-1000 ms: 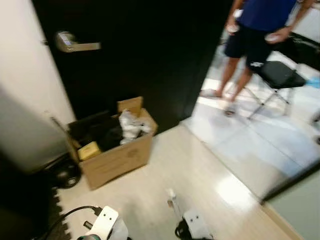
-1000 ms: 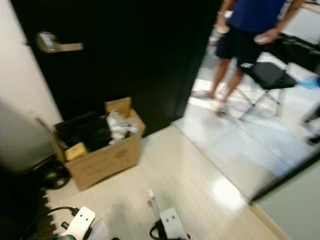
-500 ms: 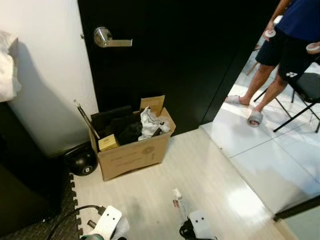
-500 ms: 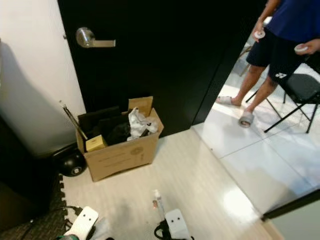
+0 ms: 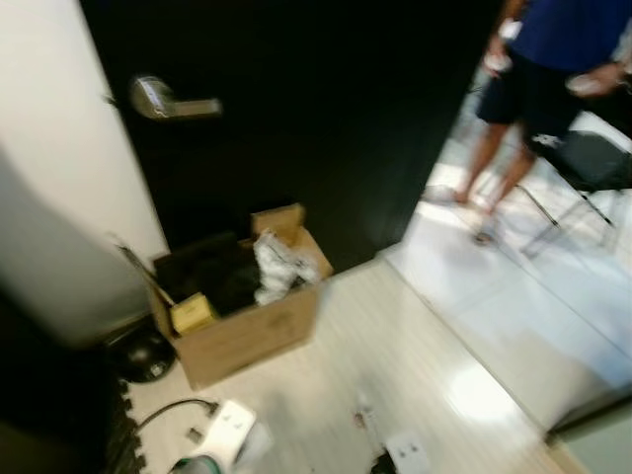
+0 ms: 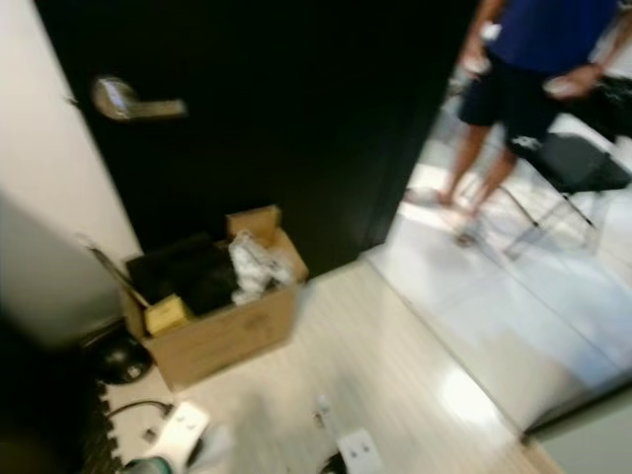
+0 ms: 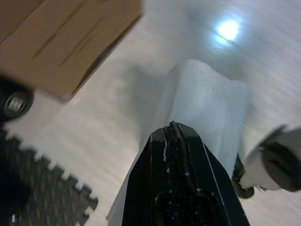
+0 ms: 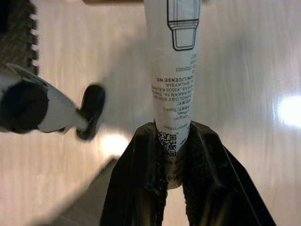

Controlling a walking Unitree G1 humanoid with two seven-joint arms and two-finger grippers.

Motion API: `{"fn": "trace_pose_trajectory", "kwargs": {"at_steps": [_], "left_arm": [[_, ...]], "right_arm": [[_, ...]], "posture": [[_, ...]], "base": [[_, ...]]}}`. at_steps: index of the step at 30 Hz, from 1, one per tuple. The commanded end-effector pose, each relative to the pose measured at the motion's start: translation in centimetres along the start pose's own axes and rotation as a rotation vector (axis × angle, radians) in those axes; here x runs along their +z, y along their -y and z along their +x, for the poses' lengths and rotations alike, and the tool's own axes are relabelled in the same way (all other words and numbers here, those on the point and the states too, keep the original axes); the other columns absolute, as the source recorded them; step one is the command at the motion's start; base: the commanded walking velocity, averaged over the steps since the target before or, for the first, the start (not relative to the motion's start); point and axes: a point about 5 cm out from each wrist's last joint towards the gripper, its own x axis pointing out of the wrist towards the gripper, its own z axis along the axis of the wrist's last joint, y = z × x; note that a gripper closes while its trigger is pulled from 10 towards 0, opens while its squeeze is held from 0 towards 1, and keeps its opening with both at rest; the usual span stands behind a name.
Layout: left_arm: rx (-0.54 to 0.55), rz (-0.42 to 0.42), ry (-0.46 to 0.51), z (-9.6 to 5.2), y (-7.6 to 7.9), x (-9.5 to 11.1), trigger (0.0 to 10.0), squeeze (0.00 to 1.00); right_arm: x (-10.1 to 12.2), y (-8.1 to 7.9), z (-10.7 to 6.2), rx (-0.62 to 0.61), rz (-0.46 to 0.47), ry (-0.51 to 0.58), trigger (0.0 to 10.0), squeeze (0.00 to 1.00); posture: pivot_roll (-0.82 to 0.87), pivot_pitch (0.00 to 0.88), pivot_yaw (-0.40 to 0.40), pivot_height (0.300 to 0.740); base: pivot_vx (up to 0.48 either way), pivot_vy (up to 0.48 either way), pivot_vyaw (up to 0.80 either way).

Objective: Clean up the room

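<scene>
Low over the pale wooden floor (image 5: 395, 346), a crumpled white tissue (image 7: 207, 113) is pinched between the pressed-together black fingers of the left gripper (image 7: 174, 129), the paper spreading out beyond the fingertips. A white tube (image 8: 173, 70) printed with small black text is clamped between the two fingers of the right gripper (image 8: 173, 155), its length reaching forward past the tips above the same floor. Ahead of both grippers an open cardboard box (image 5: 242, 331) is seen standing on the floor, just in front of a black door (image 5: 316, 118) with a silver lever handle (image 5: 163, 99). The box is filled with dark items, a small yellow box (image 5: 193, 313) near its left side and crumpled white paper (image 5: 276, 269) near its right side. A black ball (image 5: 143, 357) is seen on the floor just left of the box, beside the edge of a dark foam mat (image 7: 42, 197). Through the doorway on the right, a glossy white tiled floor (image 5: 533, 316) is shown, where a person (image 5: 548, 69) in a blue shirt and dark shorts is standing next to a black folding chair (image 5: 583, 168). Both head views are blurred.
</scene>
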Motion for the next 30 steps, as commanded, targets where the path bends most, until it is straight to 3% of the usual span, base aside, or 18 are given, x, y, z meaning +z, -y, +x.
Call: {"fn": "trace_pose_trajectory", "kwargs": {"at_steps": [1, 22, 24, 25, 26, 30], "left_arm": [[0.017, 0.002, -0.053, -0.4, -0.5, -1.5, 10.0, 0.00], [0.025, 0.010, -0.047, -0.5, -0.6, -1.5, 10.0, 0.00], [-0.016, 0.026, 0.104, 0.0, -1.0, 1.8, 10.0, 0.00], [-0.016, 0.026, 0.104, 0.0, -1.0, 1.8, 10.0, 0.00], [-0.037, 0.037, 0.166, 0.1, -1.0, 3.2, 10.0, 0.00], [-0.166, 0.171, 0.389, -0.2, 0.3, 8.7, 10.0, 0.00]], "right_arm": [[1.3, -0.8, 0.6, 0.025, -0.016, 0.040, 10.0, 0.00], [1.4, -0.6, 0.5, 0.002, 0.016, 0.060, 10.0, 0.00], [2.0, 0.3, 0.4, -0.033, 0.053, 0.107, 10.0, 0.00], [2.0, 0.3, 0.4, -0.033, 0.053, 0.107, 10.0, 0.00], [2.2, 0.7, 0.3, -0.046, 0.069, 0.125, 10.0, 0.00], [2.4, 2.6, -0.3, -0.123, 0.156, 0.169, 10.0, 0.00]], "posture": [[0.07, 0.002, -0.014, 0.740], [0.06, 0.005, -0.013, 0.740], [0.06, 0.017, -0.020, 0.740], [0.06, 0.017, -0.020, 0.740], [0.06, 0.017, -0.020, 0.740], [0.07, 0.025, -0.026, 0.740]], "base": [[0.439, 0.000, 0.76], [0.435, 0.000, 0.04], [0.403, 0.000, 0.00], [0.390, 0.000, 0.00], [0.390, 0.000, 0.00], [0.000, 0.000, 0.00]]}}
